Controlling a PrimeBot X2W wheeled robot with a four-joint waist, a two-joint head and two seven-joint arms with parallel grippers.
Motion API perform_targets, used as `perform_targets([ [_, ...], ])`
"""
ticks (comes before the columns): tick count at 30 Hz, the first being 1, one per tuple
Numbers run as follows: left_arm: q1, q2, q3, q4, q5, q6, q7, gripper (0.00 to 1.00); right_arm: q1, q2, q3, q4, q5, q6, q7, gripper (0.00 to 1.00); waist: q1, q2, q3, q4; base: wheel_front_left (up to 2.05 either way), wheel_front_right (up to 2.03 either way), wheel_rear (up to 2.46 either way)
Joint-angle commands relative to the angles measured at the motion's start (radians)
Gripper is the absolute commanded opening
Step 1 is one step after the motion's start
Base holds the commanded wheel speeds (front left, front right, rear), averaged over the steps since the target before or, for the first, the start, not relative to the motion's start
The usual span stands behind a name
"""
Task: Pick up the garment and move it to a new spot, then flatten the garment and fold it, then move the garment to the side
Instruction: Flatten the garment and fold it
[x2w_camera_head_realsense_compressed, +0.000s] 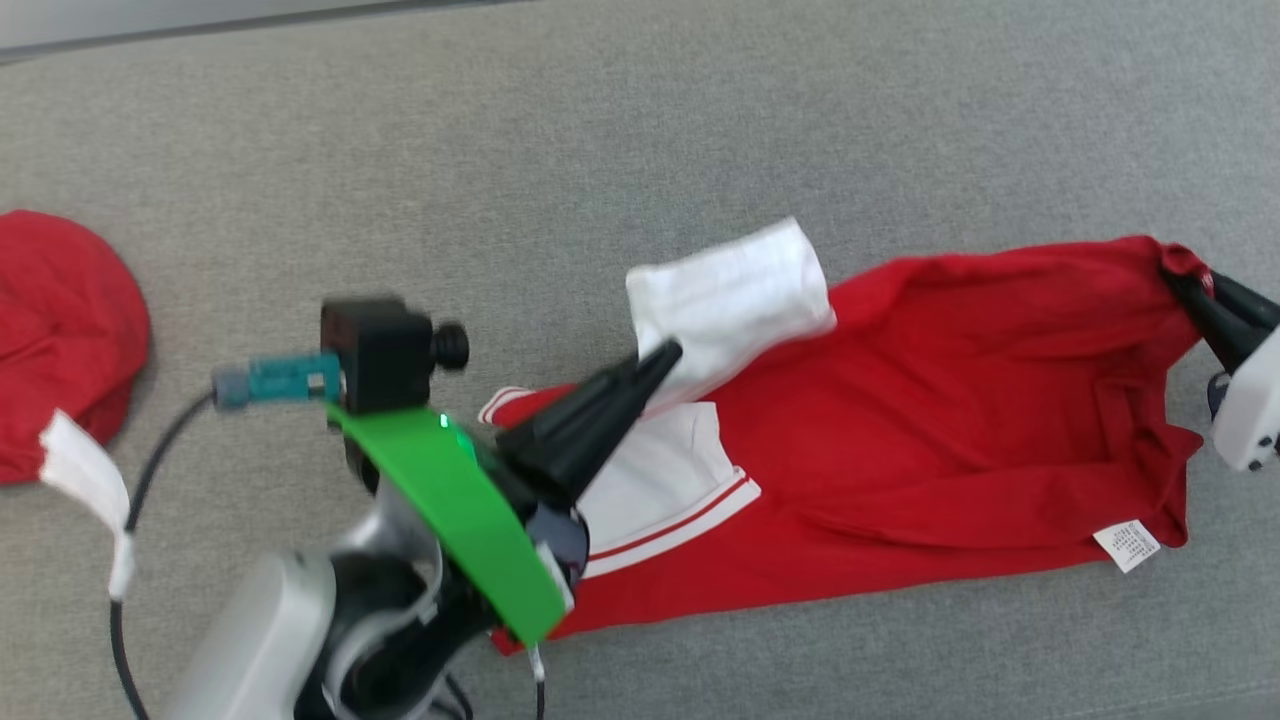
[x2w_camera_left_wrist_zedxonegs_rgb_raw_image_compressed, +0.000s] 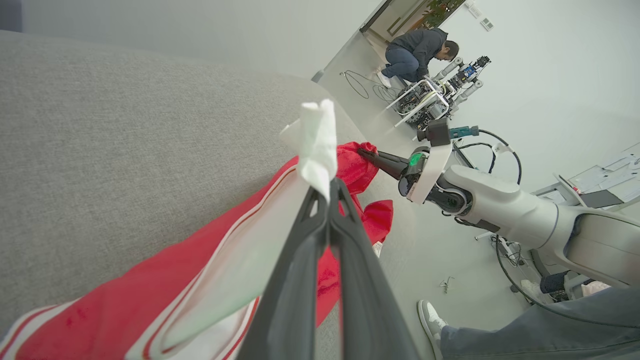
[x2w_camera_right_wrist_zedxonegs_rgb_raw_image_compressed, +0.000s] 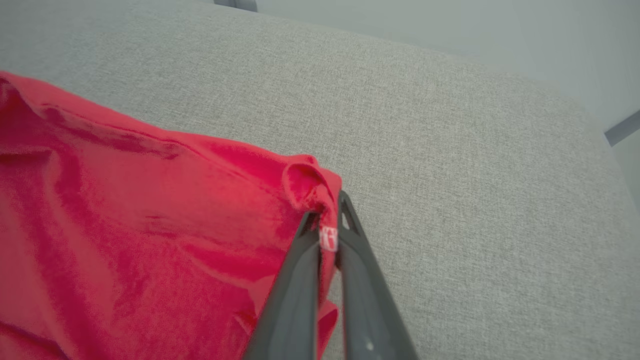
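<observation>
Left gripper and right gripper pinching one garment, one red cloth apart

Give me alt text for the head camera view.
A red and white garment lies stretched across a grey fabric surface, the left gripper shut on its white sleeve, the right gripper on a red corner. Another red cloth sits at left.

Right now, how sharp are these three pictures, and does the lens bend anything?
Head view: even light, no glare, the red garment and left hand slightly soft. Left wrist view: wide-angle bend in the grey surface, the garment blurred up close. Right wrist view: the red looks oversaturated, grey weave crisp.
</observation>
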Motion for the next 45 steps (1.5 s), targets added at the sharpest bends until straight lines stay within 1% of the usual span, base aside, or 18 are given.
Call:
perform_targets([
  [1, 0.05, 0.01, -0.003, -0.019, 0.015, 0.012, -0.016, 0.0, 0.032, -0.011, -0.006, -0.016, 0.008, -0.001, -0.015, 0.0, 0.0, -0.0001, -0.03, 0.024, 0.0, 0.0, 0.0],
  [4, 0.157, -0.004, -0.013, -0.039, -0.005, 0.028, -0.055, 0.0, 0.093, -0.033, -0.016, -0.055, -0.006, -0.001, -0.036, 0.0, 0.0, -0.0001, -0.041, 0.034, 0.0, 0.0, 0.0],
  [8, 0.249, -0.021, -0.027, 0.007, -0.018, 0.02, -0.103, 0.0, 0.165, -0.032, -0.027, -0.093, -0.01, -0.001, -0.043, 0.0, 0.0, -0.0001, -0.047, 0.04, 0.0, 0.0, 0.0],
  [12, 0.305, -0.046, -0.025, 0.061, -0.037, 0.009, -0.152, 0.0, 0.232, -0.031, -0.035, -0.106, -0.024, -0.001, -0.035, 0.0, 0.0, -0.0001, -0.057, 0.045, 0.0, 0.0, 0.0],
  [17, 0.345, -0.046, -0.009, 0.097, -0.055, 0.003, -0.181, 0.0, 0.279, -0.055, -0.039, -0.125, -0.056, -0.001, -0.024, 0.0, 0.0, -0.0001, -0.064, 0.048, 0.0, 0.0, 0.0],
  [24, 0.371, -0.05, -0.003, 0.133, -0.079, -0.007, -0.188, 0.0, 0.288, -0.094, -0.025, -0.146, -0.116, -0.001, 0.001, 0.0, 0.0, -0.0001, -0.081, 0.056, 0.0, 0.0, 0.0],
  [33, 0.389, -0.066, -0.003, 0.192, -0.105, -0.014, -0.2, 0.0, 0.254, -0.145, -0.004, -0.173, -0.208, -0.001, -0.007, 0.0, 0.0, -0.0001, -0.085, 0.066, 0.0, 0.0, 0.0],
  [34, 0.386, -0.069, -0.003, 0.201, -0.105, -0.015, -0.203, 0.12, 0.254, -0.145, -0.003, -0.175, -0.211, -0.001, -0.005, 0.04, 0.0, -0.0001, -0.084, 0.066, 0.0, 0.0, 0.0],
  [35, 0.38, -0.072, -0.002, 0.215, -0.101, -0.016, -0.21, 0.27, 0.255, -0.148, 0.001, -0.177, -0.223, -0.001, -0.001, 0.2, 0.0, -0.0001, -0.084, 0.068, 0.0, 0.0, 0.0],
  [36, 0.374, -0.076, -0.001, 0.228, -0.099, -0.018, -0.213, 0.39, 0.258, -0.149, 0.005, -0.177, -0.228, -0.001, -0.001, 0.43, 0.0, -0.0001, -0.084, 0.068, 0.0, 0.0, 0.0],
  [37, 0.365, -0.082, 0.002, 0.245, -0.101, -0.021, -0.22, 0.49, 0.267, -0.147, 0.014, -0.179, -0.231, -0.001, 0.005, 0.74, 0.0, -0.0001, -0.085, 0.069, 0.0, 0.0, 0.0],
  [38, 0.356, -0.085, 0.004, 0.259, -0.101, -0.024, -0.224, 0.78, 0.274, -0.147, 0.02, -0.183, -0.236, -0.001, 0.008, 0.9, 0.0, -0.0001, -0.086, 0.07, 0.0, 0.0, 0.0],
  [39, 0.343, -0.088, 0.007, 0.281, -0.091, -0.025, -0.234, 1.0, 0.277, -0.147, 0.024, -0.184, -0.238, -0.001, 0.01, 1.0, 0.0, -0.0001, -0.087, 0.069, 0.0, 0.0, 0.0],
  [41, 0.321, -0.097, 0.013, 0.319, -0.073, -0.024, -0.254, 1.0, 0.287, -0.147, 0.04, -0.185, -0.24, -0.001, 0.016, 1.0, 0.0, -0.0001, -0.088, 0.068, 0.0, 0.0, 0.0],
  [45, 0.285, -0.117, 0.031, 0.403, -0.023, 0.0, -0.317, 1.0, 0.29, -0.149, 0.047, -0.185, -0.242, -0.001, 0.029, 1.0, 0.0, -0.0001, -0.091, 0.054, 0.0, 0.0, 0.0],
])
